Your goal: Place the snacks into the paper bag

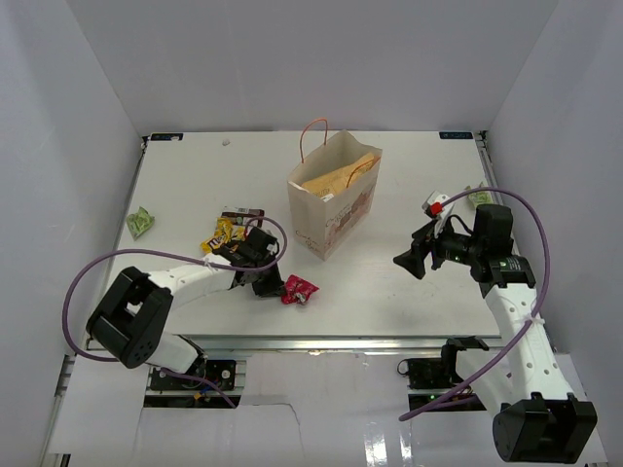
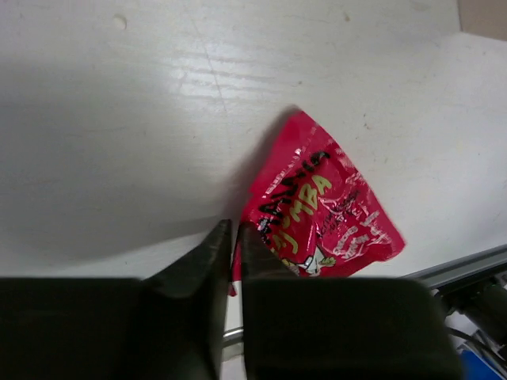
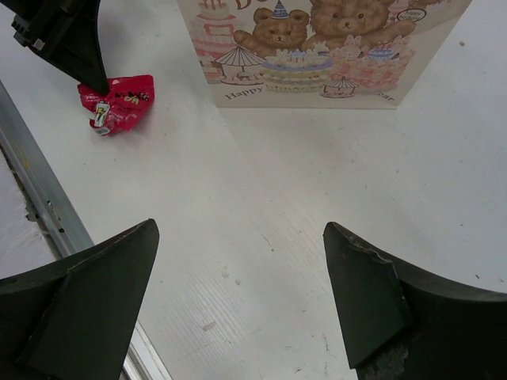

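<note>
Paper bag point(image 1: 333, 204) stands upright near the centre of the table point(image 1: 419, 165), with orange cord handles and its mouth open. The right wrist view shows a printed side with teddy bears and a cake. A large tan packet point(image 1: 336, 177) is inside the bag and shows through the opening.

Several snacks lie outside the bag on the table, among them:
- The small red-pink wrapper point(image 1: 299, 289) lies flat at 7 o'clock from the bag, close to the near table edge.
- The yellow candy packet point(image 1: 218, 236) lies at 9 o'clock from the bag, well apart from it.
- The dark bar point(image 1: 241, 213) lies just beside the yellow packet, at 1 o'clock from it.

The left gripper point(image 1: 275, 282) is low at the wrapper's 9 o'clock edge. In its wrist view the fingers point(image 2: 202, 265) are pressed almost together. A sliver of the wrapper's edge shows red in the narrow slit between them, so they are pinching that edge. The rest of the wrapper lies on the table surface.

The right gripper point(image 1: 409, 261) hangs at 4 o'clock from the bag, apart from it. Its jaws are spread wide and hold nothing, and they face the bag's printed side.

A green packet point(image 1: 141, 223) lies near the table's 9 o'clock edge, well apart from the other items.
</note>
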`<control>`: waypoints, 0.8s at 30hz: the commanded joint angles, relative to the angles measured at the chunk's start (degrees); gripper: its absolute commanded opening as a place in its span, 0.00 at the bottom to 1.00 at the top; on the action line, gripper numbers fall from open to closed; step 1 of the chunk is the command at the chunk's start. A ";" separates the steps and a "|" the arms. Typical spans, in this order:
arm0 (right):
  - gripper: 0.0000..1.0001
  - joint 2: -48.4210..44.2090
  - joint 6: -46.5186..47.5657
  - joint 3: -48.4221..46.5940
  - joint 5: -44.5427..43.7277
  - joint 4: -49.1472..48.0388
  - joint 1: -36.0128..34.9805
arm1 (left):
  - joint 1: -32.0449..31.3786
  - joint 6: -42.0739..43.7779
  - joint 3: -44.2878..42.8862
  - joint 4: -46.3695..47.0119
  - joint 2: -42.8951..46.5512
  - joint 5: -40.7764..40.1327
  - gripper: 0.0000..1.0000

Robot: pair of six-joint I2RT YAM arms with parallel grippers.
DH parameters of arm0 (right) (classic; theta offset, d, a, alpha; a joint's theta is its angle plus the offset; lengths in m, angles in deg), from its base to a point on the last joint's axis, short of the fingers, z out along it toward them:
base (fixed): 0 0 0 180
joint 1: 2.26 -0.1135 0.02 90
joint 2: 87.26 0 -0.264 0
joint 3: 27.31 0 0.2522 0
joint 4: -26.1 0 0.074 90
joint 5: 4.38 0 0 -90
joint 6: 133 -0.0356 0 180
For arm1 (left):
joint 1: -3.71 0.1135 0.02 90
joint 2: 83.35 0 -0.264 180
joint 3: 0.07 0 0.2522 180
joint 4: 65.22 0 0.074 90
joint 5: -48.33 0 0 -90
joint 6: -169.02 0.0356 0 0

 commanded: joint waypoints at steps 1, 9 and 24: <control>0.90 -1.47 -1.15 0.17 2.18 -1.11 0.38 | -0.20 -0.82 2.03 2.02 2.33 1.06 0.14; 0.91 -2.87 -0.01 -0.26 1.58 -0.23 1.34 | -0.29 8.03 -0.77 4.92 23.32 2.02 0.00; 0.90 -1.03 -5.53 -4.22 -12.57 -4.45 3.81 | -0.03 17.10 -34.66 8.35 18.98 -6.31 0.00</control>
